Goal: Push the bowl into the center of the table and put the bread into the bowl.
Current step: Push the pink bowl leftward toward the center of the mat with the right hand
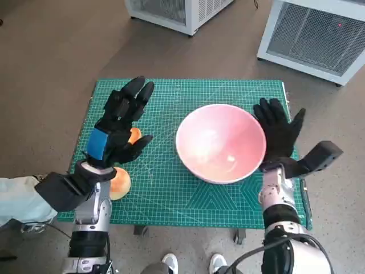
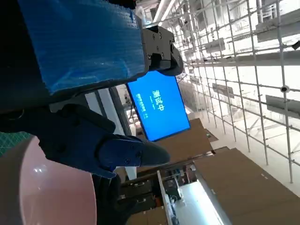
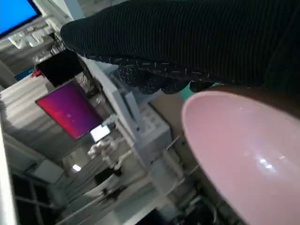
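Observation:
A pink bowl (image 1: 220, 142) stands empty on the green cutting mat (image 1: 171, 188), right of its middle. My right hand (image 1: 279, 130) lies flat against the bowl's right side, fingers spread, holding nothing. The bowl's rim (image 3: 243, 150) fills the right wrist view under the glove (image 3: 187, 42). A round bread roll (image 1: 120, 182) lies near the mat's front left edge. A second orange-brown piece (image 1: 134, 135) shows just behind my left hand (image 1: 120, 123), which hovers over the left part of the mat with fingers apart. The bowl (image 2: 42, 187) also shows in the left wrist view.
A white cabinet stands on the floor beyond the table's far right, and another one (image 1: 171, 11) at the far middle. A person's shoes (image 1: 191, 264) show at the table's near edge. A sleeve (image 1: 17, 200) lies at the left.

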You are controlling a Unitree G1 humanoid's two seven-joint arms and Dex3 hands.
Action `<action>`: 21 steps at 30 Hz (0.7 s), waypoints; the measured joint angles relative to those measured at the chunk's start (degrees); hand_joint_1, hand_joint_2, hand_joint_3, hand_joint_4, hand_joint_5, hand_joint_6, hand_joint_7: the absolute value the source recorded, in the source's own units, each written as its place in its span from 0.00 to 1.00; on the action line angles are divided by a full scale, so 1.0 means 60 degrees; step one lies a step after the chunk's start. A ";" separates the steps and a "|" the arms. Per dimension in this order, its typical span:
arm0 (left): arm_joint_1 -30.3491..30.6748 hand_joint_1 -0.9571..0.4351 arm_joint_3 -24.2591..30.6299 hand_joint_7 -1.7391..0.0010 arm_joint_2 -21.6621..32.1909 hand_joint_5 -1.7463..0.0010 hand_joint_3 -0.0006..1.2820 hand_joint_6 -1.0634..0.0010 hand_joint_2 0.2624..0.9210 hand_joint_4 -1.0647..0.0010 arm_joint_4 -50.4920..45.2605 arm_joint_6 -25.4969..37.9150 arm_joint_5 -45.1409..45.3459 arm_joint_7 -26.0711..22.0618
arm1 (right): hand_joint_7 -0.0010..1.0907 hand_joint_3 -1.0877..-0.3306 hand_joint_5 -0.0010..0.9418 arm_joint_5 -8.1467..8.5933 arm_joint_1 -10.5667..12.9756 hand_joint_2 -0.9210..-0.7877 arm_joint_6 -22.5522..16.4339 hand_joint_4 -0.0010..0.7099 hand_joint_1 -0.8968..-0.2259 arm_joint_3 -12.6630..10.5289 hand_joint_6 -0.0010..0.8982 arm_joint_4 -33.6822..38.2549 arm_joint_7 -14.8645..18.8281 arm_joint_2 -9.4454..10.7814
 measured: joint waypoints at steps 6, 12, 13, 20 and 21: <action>0.0174 0.27 0.0010 0.73 0.0027 1.00 0.22 0.92 1.00 0.77 -0.0239 0.0170 -0.0011 0.0025 | 0.24 0.32 0.00 -0.0013 -0.0308 0.00 0.0058 0.45 0.35 0.0005 0.37 0.0003 0.0030 0.0232; 0.0340 0.27 0.0052 0.73 0.0057 1.00 0.22 0.92 1.00 0.78 -0.0475 0.0352 -0.0063 0.0054 | 0.23 0.32 0.00 -0.0031 -0.0595 0.00 0.0131 0.45 0.34 0.0022 0.37 0.0035 0.0028 0.0388; 0.0363 0.27 0.0060 0.73 0.0065 1.00 0.22 0.92 1.00 0.78 -0.0506 0.0365 -0.0067 0.0069 | 0.23 0.32 0.00 -0.0034 -0.0620 0.00 0.0147 0.45 0.34 0.0023 0.37 0.0039 0.0027 0.0417; 0.0509 0.28 0.0146 0.73 0.0087 1.00 0.22 0.92 1.00 0.78 -0.0702 0.0460 -0.0087 0.0175 | 0.24 0.31 0.00 -0.0034 -0.0737 0.00 0.0420 0.45 0.35 0.0011 0.39 0.0107 -0.0055 0.0554; 0.0523 0.28 0.0152 0.73 0.0090 1.00 0.22 0.92 1.00 0.78 -0.0728 0.0461 -0.0085 0.0200 | 0.24 0.31 0.00 -0.0038 -0.0755 0.00 0.0458 0.45 0.35 0.0013 0.39 0.0116 -0.0081 0.0566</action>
